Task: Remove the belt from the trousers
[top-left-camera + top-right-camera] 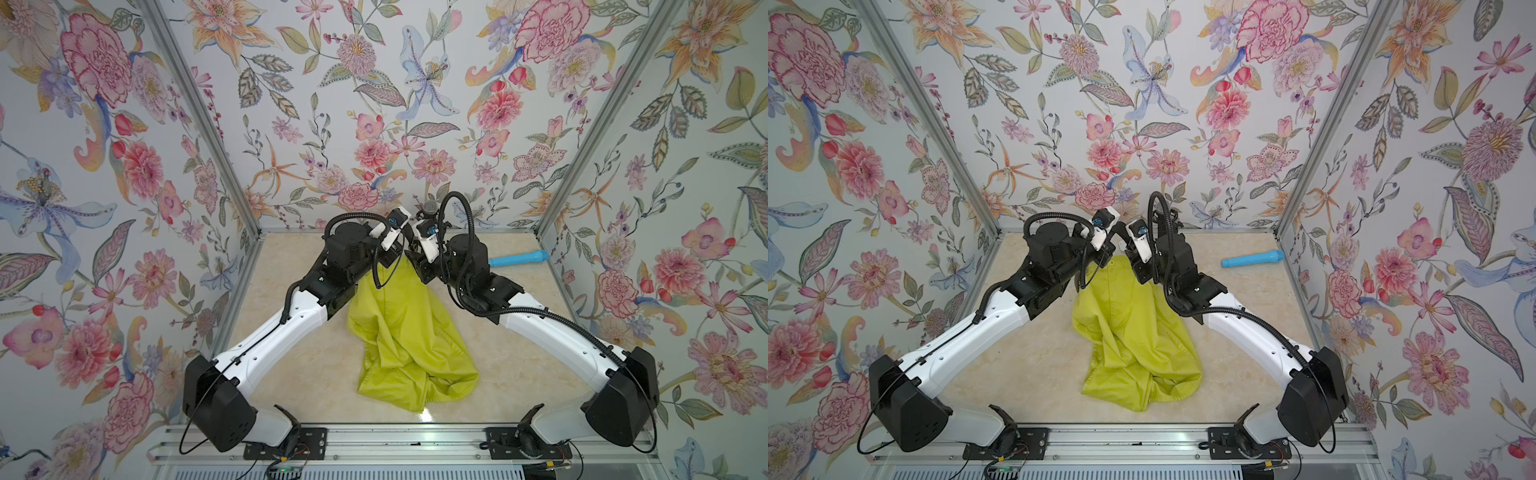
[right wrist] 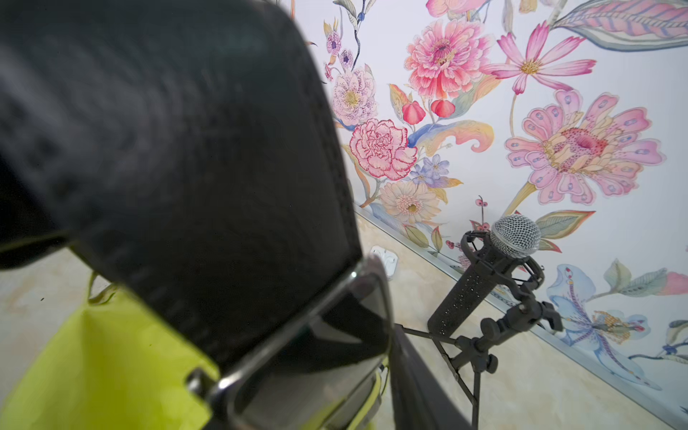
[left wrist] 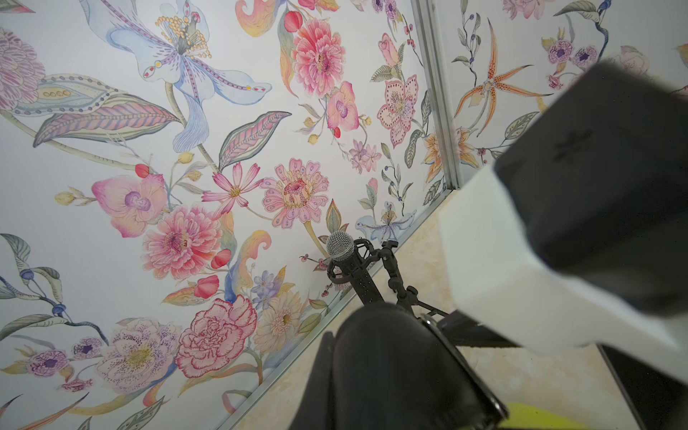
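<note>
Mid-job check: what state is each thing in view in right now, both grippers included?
trousers: crumpled on the table, far end drawn up to the grippers.
belt: raised at that end; threaded or free, cannot tell.
left gripper: shut.
right gripper: cannot tell.
blue microphone: lying flat on the table.
black microphone: tilted in its stand.

- I find no word, number or brand that I can read in any view.
- The blue mark (image 1: 400,217) on a white wrist camera housing is too small to make out in both top views.
- In my left wrist view, a faint star-shaped mark (image 3: 573,145) sits on a black housing, blurred, with no letters.
</note>
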Controlling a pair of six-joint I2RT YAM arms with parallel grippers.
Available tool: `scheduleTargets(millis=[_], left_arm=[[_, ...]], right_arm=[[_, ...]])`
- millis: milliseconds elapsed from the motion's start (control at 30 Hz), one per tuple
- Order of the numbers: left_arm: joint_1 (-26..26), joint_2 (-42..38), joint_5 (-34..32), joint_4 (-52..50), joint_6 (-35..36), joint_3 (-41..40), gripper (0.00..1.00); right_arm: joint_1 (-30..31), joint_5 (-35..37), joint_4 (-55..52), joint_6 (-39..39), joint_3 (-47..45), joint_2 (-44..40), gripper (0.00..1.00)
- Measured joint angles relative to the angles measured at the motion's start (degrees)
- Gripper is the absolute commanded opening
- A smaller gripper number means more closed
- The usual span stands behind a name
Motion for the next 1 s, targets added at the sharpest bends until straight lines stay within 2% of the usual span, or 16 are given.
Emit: scheduleTargets(millis=[67, 133, 267, 300, 400, 467, 533, 700, 733, 800, 833, 867, 1000], left_arm=[[0.1, -1.8, -0.7, 3.8, 1.2, -4.3, 0.00], [0.1, -3.4, -1.2, 6.7, 2.6, -7.5, 0.00], [0.1, -3.9, -2.3, 10.3, 5.9, -9.0, 0.06], [0.0, -3.9, -2.4, 10.9, 6.5, -9.2, 0.10], [0.0, -3.8, -2.5, 12.8, 7.6, -9.3, 0.32], [-0.1, -3.7, -2.6, 13.9, 8.3, -9.3, 0.38], [-0.1, -3.5, -2.5, 14.8, 8.7, -9.3, 0.38], [-0.7, -2.2, -2.2, 15.6, 9.7, -9.0, 0.31], [-0.9, -1.9, -2.1, 15.6, 9.9, -8.9, 0.27], [-1.2, -1.4, -1.9, 15.2, 10.5, -8.3, 0.09], [-1.4, -1.0, -1.8, 14.9, 10.8, -7.8, 0.00], [-1.5, -0.5, -1.9, 14.4, 11.2, -7.2, 0.00], [-1.6, 0.7, -1.9, 13.2, 11.3, -5.1, 0.00]], right_arm=[[0.4, 0.4, -0.1, 0.3, 0.0, 0.3, 0.06], [0.7, 0.5, -0.3, 0.6, 0.0, 0.3, 0.00], [1.6, 1.2, -0.3, 1.6, 0.0, 0.1, 0.00], [1.8, 1.5, -0.4, 1.9, 0.0, 0.0, 0.00], [2.5, 3.1, -1.1, 3.0, 0.0, -0.6, 0.00], [2.9, 4.0, -2.2, 3.8, 0.0, -1.0, 0.00], [3.2, 4.5, -3.0, 4.6, 0.0, -1.2, 0.00], [3.4, 5.4, -5.0, 6.6, 0.1, -1.2, 0.00], [3.4, 5.4, -5.4, 7.0, 0.2, -1.2, 0.00], [3.4, 5.4, -6.3, 7.4, 0.6, -1.2, 0.00], [3.4, 5.4, -6.8, 7.7, 1.0, -1.2, 0.05], [3.4, 5.3, -7.5, 8.1, 1.6, -1.2, 0.17], [3.5, 4.4, -11.2, 8.5, 4.4, -1.2, 0.36]])
